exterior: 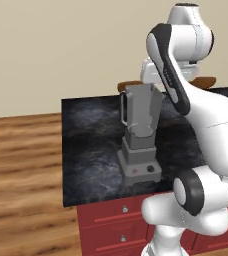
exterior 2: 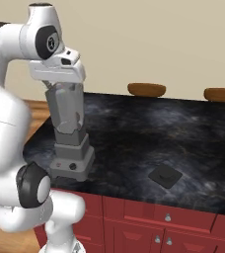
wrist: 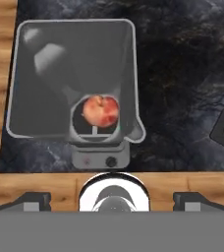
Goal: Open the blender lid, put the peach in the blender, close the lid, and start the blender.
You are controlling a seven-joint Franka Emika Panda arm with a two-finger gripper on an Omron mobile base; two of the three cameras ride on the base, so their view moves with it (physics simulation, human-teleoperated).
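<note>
A tall grey blender (exterior: 140, 135) with a tapered square jar is standing upright on a dark marbled countertop (exterior 2: 149, 133), its long axis vertical, its open mouth pointing straight up and its side handle facing the counter's left end. A small round orange-red peach (wrist: 101, 110) is lying at the jar's bottom. The white arm's gripper (wrist: 112, 198) is hovering above the jar, jaws spread wide and holding nothing. The flat dark square lid (exterior 2: 165, 176) is lying on the counter, well to the blender's right.

The orange-red peach (wrist: 101, 110) lies inside the open grey blender (exterior: 140, 134); its dark lid (exterior 2: 165, 176) rests apart.
</note>
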